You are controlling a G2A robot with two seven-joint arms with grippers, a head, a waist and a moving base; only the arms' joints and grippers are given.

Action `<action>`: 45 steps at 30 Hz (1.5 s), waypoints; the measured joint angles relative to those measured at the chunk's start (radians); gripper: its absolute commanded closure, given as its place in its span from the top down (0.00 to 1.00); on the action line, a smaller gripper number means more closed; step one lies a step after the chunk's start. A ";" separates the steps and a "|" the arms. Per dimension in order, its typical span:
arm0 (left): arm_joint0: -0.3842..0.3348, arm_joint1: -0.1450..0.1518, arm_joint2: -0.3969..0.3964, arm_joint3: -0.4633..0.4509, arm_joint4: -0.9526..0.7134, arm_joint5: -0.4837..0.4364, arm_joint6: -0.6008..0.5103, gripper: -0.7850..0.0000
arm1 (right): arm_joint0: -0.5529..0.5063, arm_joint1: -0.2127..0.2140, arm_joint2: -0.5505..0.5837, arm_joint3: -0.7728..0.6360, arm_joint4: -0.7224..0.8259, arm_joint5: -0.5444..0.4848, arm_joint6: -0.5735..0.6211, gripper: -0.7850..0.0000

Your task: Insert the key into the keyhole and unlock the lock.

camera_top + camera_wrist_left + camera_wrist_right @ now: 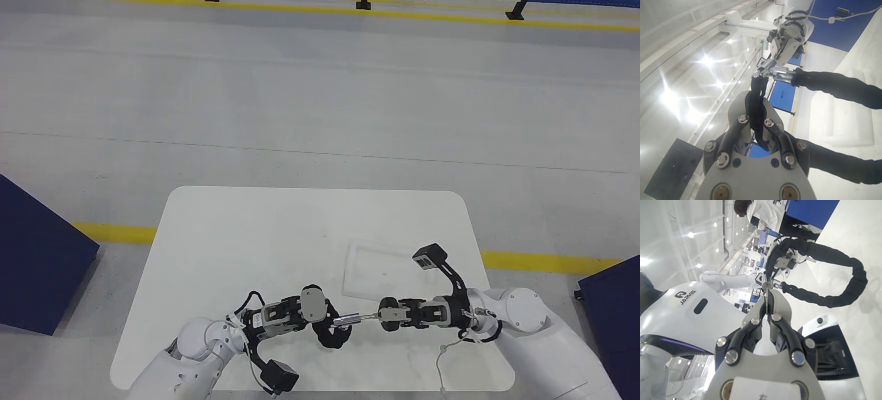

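— Left side first. State of the left claw?

— Pressed together on the black-sleeved cable, just short of the lock. Held over the near part of the white counter. Contact between the hanging loop and the surface not determinable.

— Look of the lock?

— Short chrome body, bright and reflective. Cable running out of it in a long loop, wrapped in black fabric. Round keyhole face turned toward the right side.

— Handling, by judgement?

— Chrome body stiff, probably smooth and slippery, so a poor place for a pinch. Sleeve soft and likely grippy, but apt to flex along its length. Hold best taken close to the body, as now, to stop the head swinging away under a push. Probably light overall.

— Key?

— Thin flat metal blade, seen edge-on in the right wrist view. Lined up with the keyhole and meeting its face. Depth of entry not readable. Small and stiff, and likely to twist in a grip unless pinched flat on its head.

— Right claw?

— Clamped on the key, pads against its flat sides. Aimed at the left claw, with the lock between the two.

— Risk?

— Under a turn, possible rotation of the whole lock body on its flexible cable instead of the cylinder alone. Firm counter-hold on the left advised.
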 measured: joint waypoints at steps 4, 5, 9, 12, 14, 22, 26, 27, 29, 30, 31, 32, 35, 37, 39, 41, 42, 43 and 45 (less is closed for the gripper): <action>0.000 0.000 0.000 0.000 0.000 0.000 0.000 0.00 | 0.001 -0.003 0.001 0.001 -0.003 0.003 0.003 0.00; 0.000 0.000 0.000 0.000 0.000 0.000 0.000 0.00 | 0.001 -0.004 0.002 0.001 -0.004 0.003 0.003 0.00; 0.000 0.000 0.000 0.000 0.000 0.000 0.000 0.00 | 0.001 -0.007 0.002 0.000 -0.007 0.006 0.006 0.00; 0.000 0.000 0.000 0.000 0.000 0.000 0.000 0.00 | 0.002 -0.010 0.003 -0.001 -0.008 0.008 0.008 0.00; 0.000 0.000 0.000 0.000 0.000 0.000 0.000 0.00 | 0.003 -0.011 0.005 -0.004 -0.009 0.010 0.010 0.00; 0.000 0.000 0.000 0.000 0.000 0.000 0.000 0.00 | 0.006 -0.016 0.010 -0.011 -0.018 0.019 0.019 0.00; 0.000 0.000 0.000 0.000 0.000 0.000 0.000 0.00 | 0.006 -0.019 0.010 -0.012 -0.026 0.021 0.021 0.00; 0.000 0.000 0.000 0.000 0.000 0.000 0.000 0.00 | 0.005 -0.020 0.010 -0.011 -0.028 0.021 0.021 0.00; 0.000 0.000 0.000 0.000 0.000 0.000 0.000 0.00 | 0.005 -0.022 0.010 -0.010 -0.032 0.023 0.020 0.00; 0.000 0.000 0.000 0.000 0.000 0.000 0.000 0.00 | 0.004 -0.023 0.010 -0.009 -0.033 0.024 0.018 0.00; 0.000 0.000 0.000 0.000 0.000 0.000 0.000 0.00 | 0.004 -0.024 0.010 -0.008 -0.033 0.026 0.015 0.00; 0.000 0.000 0.000 0.000 0.000 0.000 0.000 0.00 | 0.003 -0.025 0.011 -0.008 -0.034 0.029 0.010 0.00; 0.000 0.000 0.000 0.000 0.000 0.000 0.000 0.00 | 0.002 -0.028 0.013 -0.008 -0.034 0.034 0.003 0.00; 0.000 0.000 0.000 0.000 0.000 0.000 0.000 0.00 | 0.001 -0.029 0.014 -0.009 -0.035 0.037 0.000 0.00; 0.000 0.000 0.000 0.000 0.000 0.000 0.000 0.00 | 0.001 -0.031 0.015 -0.010 -0.036 0.041 -0.003 0.00; 0.000 0.000 0.000 0.000 0.000 0.000 0.000 0.00 | 0.001 -0.033 0.015 -0.012 -0.038 0.046 -0.003 0.00; 0.000 0.000 0.000 0.000 0.000 0.000 0.000 0.00 | 0.001 -0.033 0.015 -0.013 -0.039 0.048 -0.002 0.00; 0.000 0.000 0.000 0.000 0.000 0.000 0.000 0.00 | 0.001 -0.034 0.015 -0.015 -0.040 0.051 -0.002 0.00; 0.000 0.000 0.000 0.000 0.000 0.000 0.000 0.00 | 0.000 -0.036 0.015 -0.018 -0.043 0.055 -0.002 0.00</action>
